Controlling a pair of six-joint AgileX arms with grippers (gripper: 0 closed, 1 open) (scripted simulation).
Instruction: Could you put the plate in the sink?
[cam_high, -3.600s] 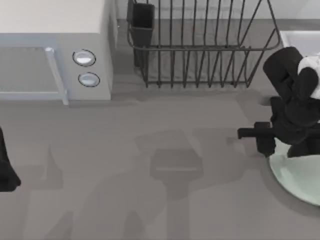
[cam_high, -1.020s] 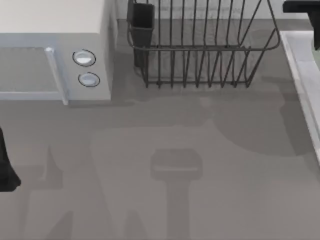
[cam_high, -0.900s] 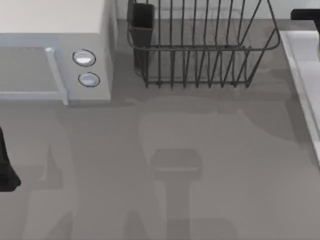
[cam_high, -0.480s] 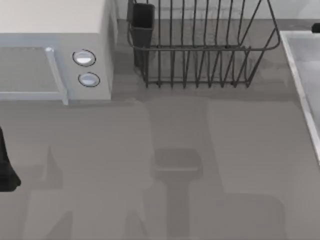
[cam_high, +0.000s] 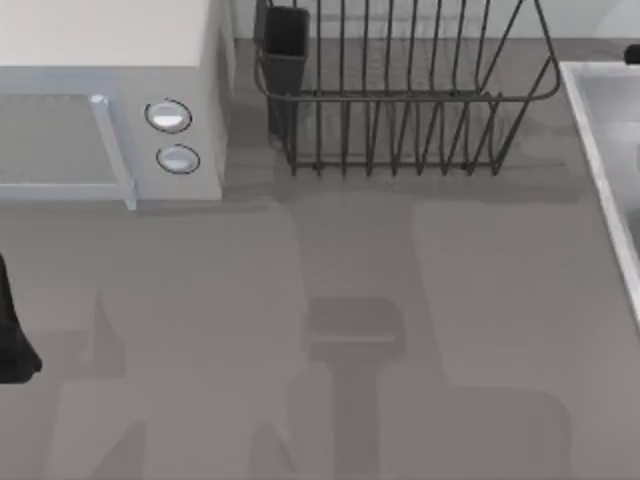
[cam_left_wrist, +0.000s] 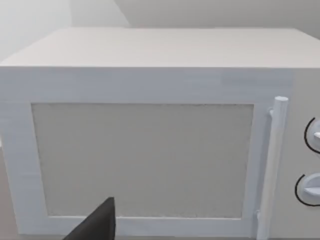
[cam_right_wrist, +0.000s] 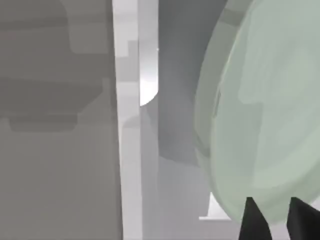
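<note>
The pale mint-green plate (cam_right_wrist: 260, 110) lies in the sink, whose white rim (cam_right_wrist: 131, 150) and grey inside (cam_right_wrist: 175, 100) show in the right wrist view. My right gripper (cam_right_wrist: 271, 201) is open at the plate's edge, with both dark fingers in front of it. In the top view the sink (cam_high: 600, 150) sits at the table's right edge. My left arm (cam_high: 12, 340) stays parked at the table's left edge. One of its dark fingers (cam_left_wrist: 97, 227) points at the microwave.
A white microwave (cam_high: 110, 100) stands at the back left, its door and handle (cam_left_wrist: 272, 165) close in front of the left wrist. A black wire dish rack (cam_high: 400, 90) stands at the back middle, next to the sink.
The right arm lifted the plate from the table's right side and carried it back and right into the sink, leaving the top view. The left arm has not moved.
</note>
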